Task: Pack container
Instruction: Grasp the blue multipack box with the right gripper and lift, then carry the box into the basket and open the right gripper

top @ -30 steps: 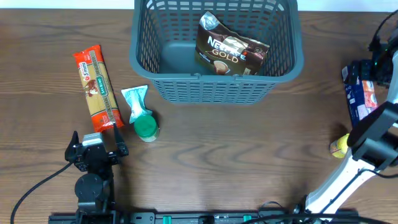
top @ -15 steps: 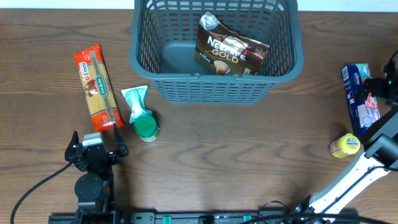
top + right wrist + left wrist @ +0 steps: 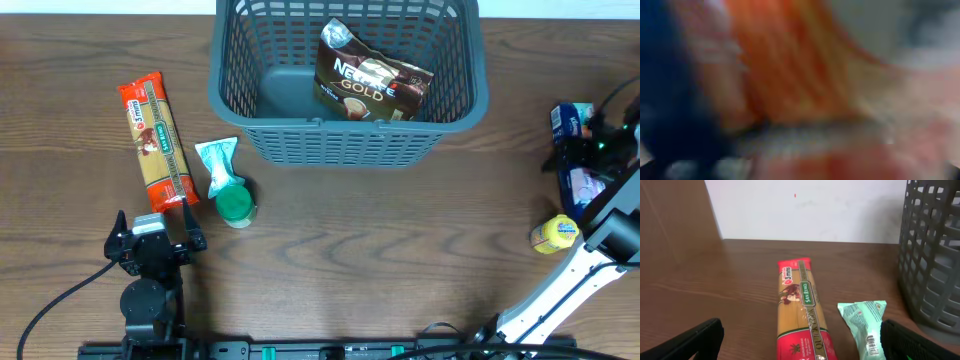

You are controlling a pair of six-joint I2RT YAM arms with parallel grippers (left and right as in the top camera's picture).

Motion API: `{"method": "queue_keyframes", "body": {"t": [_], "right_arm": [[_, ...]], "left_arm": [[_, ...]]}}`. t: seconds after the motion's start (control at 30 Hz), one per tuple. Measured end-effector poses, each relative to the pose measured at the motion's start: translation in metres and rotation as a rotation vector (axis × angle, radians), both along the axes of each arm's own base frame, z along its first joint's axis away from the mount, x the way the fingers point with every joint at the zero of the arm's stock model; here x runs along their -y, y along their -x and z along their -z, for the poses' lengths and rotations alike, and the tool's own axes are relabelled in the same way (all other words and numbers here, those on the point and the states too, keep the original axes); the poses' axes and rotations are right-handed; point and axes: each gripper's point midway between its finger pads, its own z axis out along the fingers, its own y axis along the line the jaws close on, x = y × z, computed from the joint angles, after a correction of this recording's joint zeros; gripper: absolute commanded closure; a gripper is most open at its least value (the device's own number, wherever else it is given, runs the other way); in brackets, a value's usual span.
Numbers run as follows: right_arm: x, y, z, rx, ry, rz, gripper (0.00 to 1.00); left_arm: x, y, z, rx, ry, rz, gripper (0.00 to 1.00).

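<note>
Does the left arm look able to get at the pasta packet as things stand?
Probably yes. The left gripper sits open just short of the pasta packet's near end, with nothing between them; the green pouch lies off to one side, apart.

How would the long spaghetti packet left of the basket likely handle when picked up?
The spaghetti packet is long and narrow, so it probably stays stiff but may tilt if gripped near one end. Its glossy wrap looks somewhat slippery. Lying flat on the table, it seems unlikely to roll.
</note>
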Motion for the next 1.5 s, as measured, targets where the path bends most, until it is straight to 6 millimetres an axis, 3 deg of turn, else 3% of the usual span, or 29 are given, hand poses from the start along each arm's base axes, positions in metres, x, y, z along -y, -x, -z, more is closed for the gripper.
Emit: {"method": "queue_keyframes", "body": {"t": [0.1, 0.13, 0.23, 0.6, 0.7, 0.83, 0.93, 1.0, 1.07, 1.2, 1.3, 1.4, 1.5], "right_arm": [[0.0, 0.001, 0.001, 0.006, 0.011, -0.001, 0.3], [0.0, 0.002, 0.001, 0.005, 0.012, -0.002, 0.43], [-0.001, 0.004, 0.002, -0.001, 0.014, 0.012, 0.99], [-0.007, 0.002, -0.01, 0.015, -0.012, 0.077, 0.99], [-0.022, -0.002, -0.012, 0.027, -0.07, 0.075, 0.98], [-0.05, -0.024, -0.018, 0.076, -0.124, 0.03, 0.99], [-0.069, -0.048, -0.042, 0.149, -0.105, -0.03, 0.98], [-0.08, -0.066, -0.074, 0.232, -0.072, -0.074, 0.98], [-0.091, -0.086, -0.127, 0.362, -0.011, -0.125, 0.98], [-0.118, -0.107, -0.265, 0.688, 0.134, -0.21, 0.98], [-0.148, -0.098, -0.365, 0.926, 0.227, -0.274, 0.98], [-0.195, -0.074, -0.448, 1.147, 0.284, -0.382, 0.98], [-0.238, -0.054, -0.483, 1.249, 0.291, -0.517, 0.99]], "left_arm": [[0.0, 0.0, 0.0, 0.0, 0.0, 0.0, 0.01], [0.0, 0.0, 0.0, 0.0, 0.0, 0.0, 0.01], [0.0, 0.0, 0.0, 0.0, 0.0, 0.0, 0.02], [0.0, 0.0, 0.0, 0.0, 0.0, 0.0, 0.01], [0.0, 0.0, 0.0, 0.0, 0.0, 0.0, 0.02], [0.0, 0.0, 0.0, 0.0, 0.0, 0.0, 0.02], [0.0, 0.0, 0.0, 0.0, 0.0, 0.0, 0.01], [0.0, 0.0, 0.0, 0.0, 0.0, 0.0, 0.01], [0.0, 0.0, 0.0, 0.0, 0.0, 0.0, 0.01], [0.0, 0.0, 0.0, 0.0, 0.0, 0.0, 0.02], [0.0, 0.0, 0.0, 0.0, 0.0, 0.0, 0.02], [0.0, 0.0, 0.0, 0.0, 0.0, 0.0, 0.01], [0.0, 0.0, 0.0, 0.0, 0.0, 0.0, 0.02]]}}
